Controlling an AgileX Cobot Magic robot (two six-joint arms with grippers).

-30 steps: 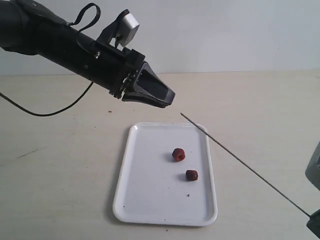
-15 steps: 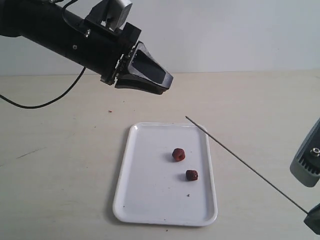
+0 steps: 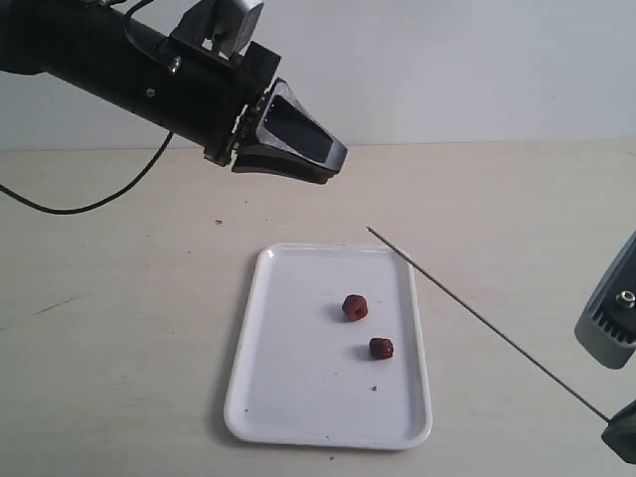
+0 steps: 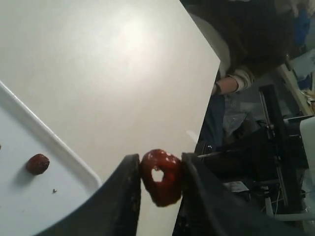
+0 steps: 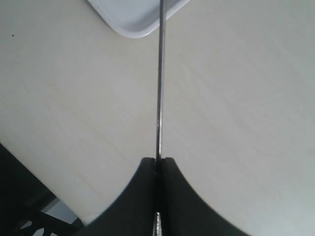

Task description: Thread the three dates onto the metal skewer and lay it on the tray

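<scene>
My left gripper [image 3: 336, 167] hovers above the table behind the tray [image 3: 298, 417]. In the left wrist view it [image 4: 161, 160] is shut on one dark red date [image 4: 167, 191] with a hole through it. Two more dates [image 3: 355, 307] [image 3: 381, 348] lie on the white tray; one of them [image 4: 38, 163] shows in the left wrist view. My right gripper [image 5: 157, 161] is shut on the thin metal skewer [image 5: 160, 88]. In the exterior view the skewer [image 3: 477, 320] slants from the lower right corner up to a point over the tray's far right corner.
A black cable [image 3: 89, 214] trails from the left arm across the table at the left. The right arm's grey wrist [image 3: 608, 323] shows at the right edge. The tray's corner [image 5: 133, 22] lies under the skewer in the right wrist view.
The left arm has risen with the date and shifted slightly left. The right arm's wrist has come into view, and the skewer's tip has shifted a little.
</scene>
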